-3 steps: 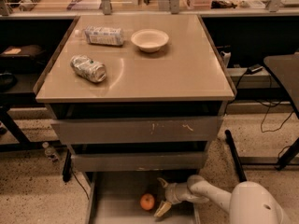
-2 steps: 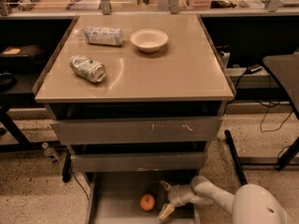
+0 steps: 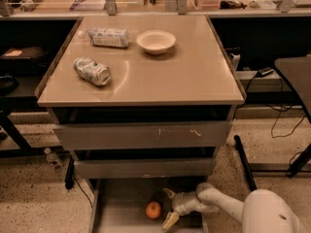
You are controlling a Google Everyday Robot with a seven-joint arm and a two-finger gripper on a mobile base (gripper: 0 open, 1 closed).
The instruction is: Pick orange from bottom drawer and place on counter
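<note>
The orange [image 3: 153, 209] lies on the grey floor of the pulled-out bottom drawer [image 3: 119, 208], near the middle. My gripper [image 3: 168, 207] is inside the drawer just right of the orange, open, with one finger behind the fruit and one pale fingertip [image 3: 170, 220] in front and to its right. The fingers do not touch the orange. The white arm [image 3: 218, 205] reaches in from the lower right. The tan counter [image 3: 170, 76] tops the cabinet above.
On the counter stand a white bowl [image 3: 156, 41], a lying plastic bottle [image 3: 109, 37] and a crushed can [image 3: 92, 71]. Two upper drawers [image 3: 146, 136] are shut above the open one. A dark table [image 3: 296, 74] stands at right, cables on the floor.
The gripper has stayed beside the orange, shifting only slightly. The orange has not moved.
</note>
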